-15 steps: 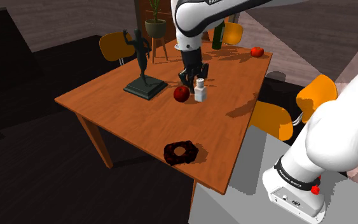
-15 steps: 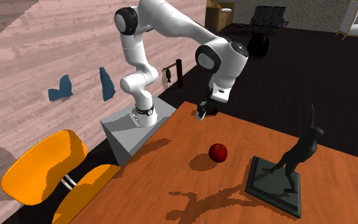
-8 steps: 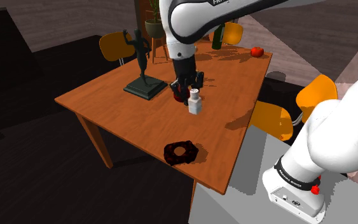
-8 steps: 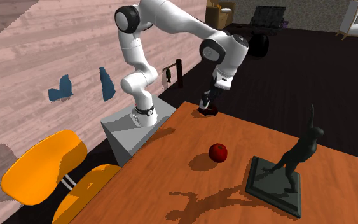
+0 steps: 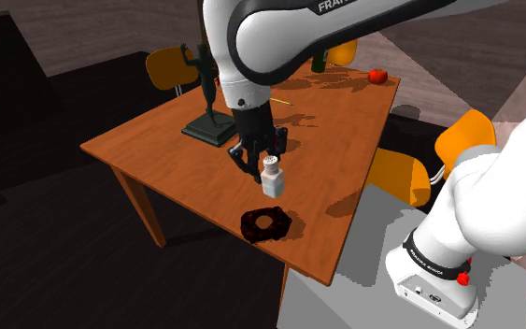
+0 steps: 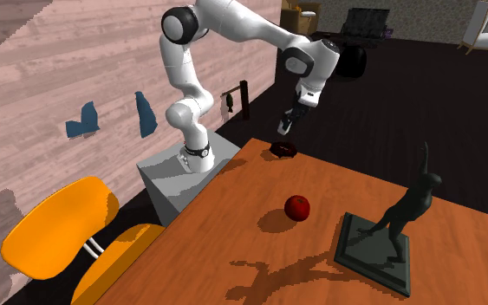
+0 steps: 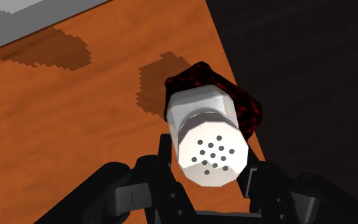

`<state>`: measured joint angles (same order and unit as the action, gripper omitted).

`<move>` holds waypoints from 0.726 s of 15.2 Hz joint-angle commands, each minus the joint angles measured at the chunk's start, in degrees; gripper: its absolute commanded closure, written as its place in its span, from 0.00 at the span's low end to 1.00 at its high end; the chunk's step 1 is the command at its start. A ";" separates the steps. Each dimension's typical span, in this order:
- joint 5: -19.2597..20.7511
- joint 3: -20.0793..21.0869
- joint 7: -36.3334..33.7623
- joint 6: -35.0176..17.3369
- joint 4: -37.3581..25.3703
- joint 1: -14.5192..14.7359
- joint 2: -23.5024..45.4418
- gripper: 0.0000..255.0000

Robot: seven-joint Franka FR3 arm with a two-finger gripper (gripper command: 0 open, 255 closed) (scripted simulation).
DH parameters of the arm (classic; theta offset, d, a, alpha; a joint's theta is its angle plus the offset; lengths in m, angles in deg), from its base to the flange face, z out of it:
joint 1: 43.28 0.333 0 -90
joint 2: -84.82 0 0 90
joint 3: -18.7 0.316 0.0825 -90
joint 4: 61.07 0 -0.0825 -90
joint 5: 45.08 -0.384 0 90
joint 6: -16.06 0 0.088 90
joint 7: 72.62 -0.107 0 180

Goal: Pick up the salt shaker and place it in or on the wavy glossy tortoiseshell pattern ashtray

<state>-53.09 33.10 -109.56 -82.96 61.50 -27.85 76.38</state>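
Holding the white salt shaker point(image 5: 272, 176) in my gripper point(image 5: 262, 167), jaws closed on its sides, I hang just above the dark ashtray point(image 5: 266, 223) by the edge of the table point(image 5: 158, 150). Released off-centre, it could topple off the rim.
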 commanded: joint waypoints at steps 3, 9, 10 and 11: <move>-0.65 1.29 -1.91 -2.31 1.21 1.00 0.89 1.00; -0.50 1.53 -1.75 -6.96 4.21 1.09 2.58 1.00; -0.46 1.57 -1.73 -7.73 4.67 1.10 2.90 1.00; -0.42 1.61 -1.72 -8.51 5.12 1.12 3.24 1.00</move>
<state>-53.57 34.71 -111.35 -90.64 66.16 -26.71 79.26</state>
